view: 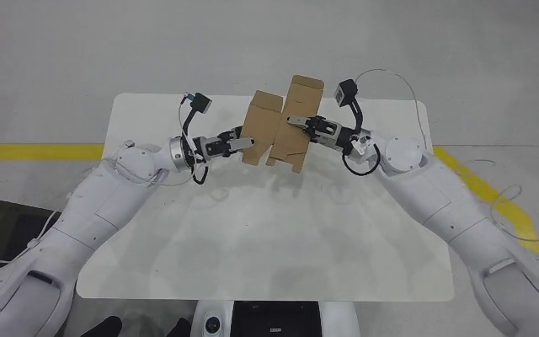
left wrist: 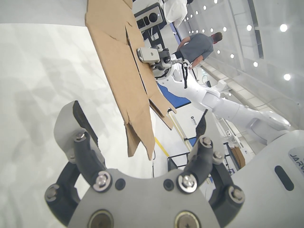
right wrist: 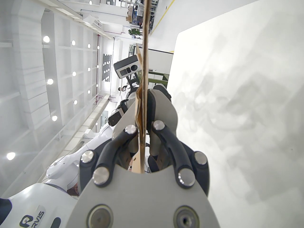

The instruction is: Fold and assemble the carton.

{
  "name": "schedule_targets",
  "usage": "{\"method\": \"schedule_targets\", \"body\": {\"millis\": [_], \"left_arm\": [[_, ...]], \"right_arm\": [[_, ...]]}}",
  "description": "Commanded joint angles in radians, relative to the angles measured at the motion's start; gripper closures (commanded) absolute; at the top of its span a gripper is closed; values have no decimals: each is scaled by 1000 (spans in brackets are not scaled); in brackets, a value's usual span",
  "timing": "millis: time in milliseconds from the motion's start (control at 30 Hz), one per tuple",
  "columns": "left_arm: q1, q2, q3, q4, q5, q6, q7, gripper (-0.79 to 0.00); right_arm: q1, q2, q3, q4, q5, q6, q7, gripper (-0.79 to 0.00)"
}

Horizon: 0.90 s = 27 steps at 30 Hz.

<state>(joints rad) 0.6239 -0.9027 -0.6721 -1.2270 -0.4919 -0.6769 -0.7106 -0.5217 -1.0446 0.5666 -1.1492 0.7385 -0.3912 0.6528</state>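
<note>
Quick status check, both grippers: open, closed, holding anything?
Left gripper: open, gripping nothing.
Right gripper: closed, pinching the edge of the carton.

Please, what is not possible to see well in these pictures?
Right wrist view: the carton is edge-on, so its faces and flaps are hidden.
Left wrist view: the carton's far end is cut off by the picture edge.
Top view: the carton hides one finger of the right gripper.

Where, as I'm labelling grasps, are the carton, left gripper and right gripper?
carton [view: 271,126], top view, middle of the cardboard.
left gripper [left wrist: 140,111], left wrist view, midway between its open fingers.
right gripper [right wrist: 143,100], right wrist view, midway between fingers shut on the carton.
</note>
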Motion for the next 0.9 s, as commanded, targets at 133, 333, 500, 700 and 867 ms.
{"method": "schedule_targets", "body": {"millis": [133,333,500,700,867], "left_arm": [[15,-18,-7,8,-51,47,-17,-132],[20,-40,-5,16,-153,121,-103,0],[20,-55,-13,33,-206,146,-168,0],[24,-70,-28,49,-236,162,-207,0],[26,-81,-46,64,-273,187,-245,0]], "right_arm": [[-78,33,82,-103,-46,62,-22,0],[-130,45,139,-165,-92,91,-41,0],[-163,48,175,-189,-120,102,-50,0],[-186,44,204,-203,-143,118,-48,0],[-196,38,225,-204,-150,115,-35,-785]]}}
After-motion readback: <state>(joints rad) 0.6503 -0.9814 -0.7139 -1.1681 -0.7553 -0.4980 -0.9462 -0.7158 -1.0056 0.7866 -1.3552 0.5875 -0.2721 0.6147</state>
